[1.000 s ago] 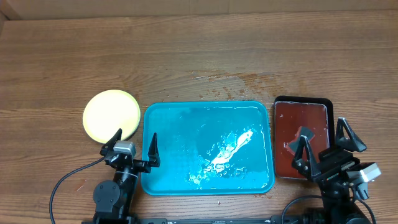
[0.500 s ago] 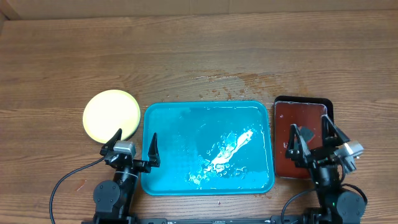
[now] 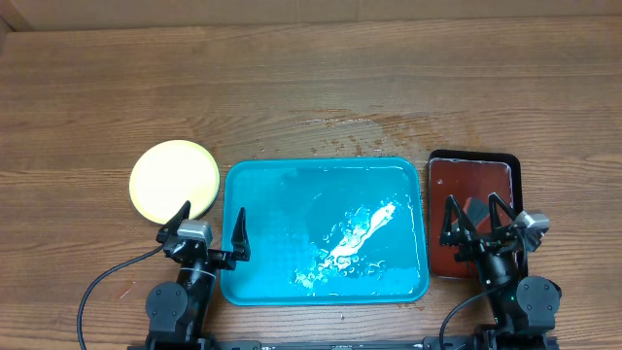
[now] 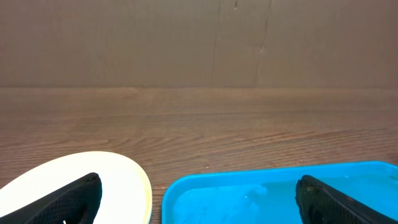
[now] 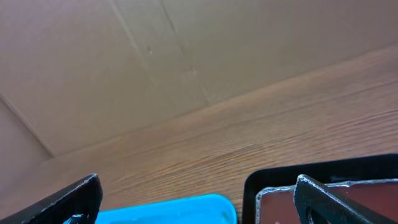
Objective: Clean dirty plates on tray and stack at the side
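A stack of pale yellow-green plates (image 3: 175,179) rests on the wooden table just left of the turquoise tray (image 3: 325,161). The tray holds a film of water and a white foamy streak (image 3: 358,236). My left gripper (image 3: 209,229) stands open at the tray's near left corner, one finger by the plates and one over the tray rim. From the left wrist, the top plate (image 4: 93,177) and the tray (image 4: 249,175) lie between its fingers (image 4: 65,200). My right gripper (image 3: 474,222) hangs open over the dark red tray, empty.
The dark red, black-rimmed tray (image 3: 471,158) sits right of the turquoise one, wet, with a small dark grey piece (image 3: 477,207) on it. Water spots (image 3: 360,128) mark the wood behind the trays. A cardboard wall (image 5: 186,56) backs the table.
My right gripper has swung left and straightened, from the red tray's near right corner to over its near half. The left arm and the plates have not moved.
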Controlling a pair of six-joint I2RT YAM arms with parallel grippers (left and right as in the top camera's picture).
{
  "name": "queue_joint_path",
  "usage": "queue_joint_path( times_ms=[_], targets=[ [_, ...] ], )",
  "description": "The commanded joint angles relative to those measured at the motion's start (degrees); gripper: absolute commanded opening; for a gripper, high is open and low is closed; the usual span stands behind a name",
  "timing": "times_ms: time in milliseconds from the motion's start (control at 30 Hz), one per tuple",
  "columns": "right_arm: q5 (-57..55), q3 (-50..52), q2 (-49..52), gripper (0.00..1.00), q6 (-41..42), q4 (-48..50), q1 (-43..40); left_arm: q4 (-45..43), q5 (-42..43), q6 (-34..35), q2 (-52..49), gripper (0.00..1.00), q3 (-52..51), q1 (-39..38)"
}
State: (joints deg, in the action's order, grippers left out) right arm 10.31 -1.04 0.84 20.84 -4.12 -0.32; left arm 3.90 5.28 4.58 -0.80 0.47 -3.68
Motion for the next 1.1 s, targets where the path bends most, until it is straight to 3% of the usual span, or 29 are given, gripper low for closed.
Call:
queue_joint_path(
  times_ms=[0,1067],
  targets=[
    [-1.6,0.6,-0.6,1.0,0.8,0.1,0.3,0.2,-0.4,1.0,0.5,1.0,-0.2,-0.1],
    [-1.7,0.6,-0.6,1.0,-1.5,0.1,0.3,0.2,-0.4,1.0,0.5,1.0,-0.2,-0.1]
  ],
)
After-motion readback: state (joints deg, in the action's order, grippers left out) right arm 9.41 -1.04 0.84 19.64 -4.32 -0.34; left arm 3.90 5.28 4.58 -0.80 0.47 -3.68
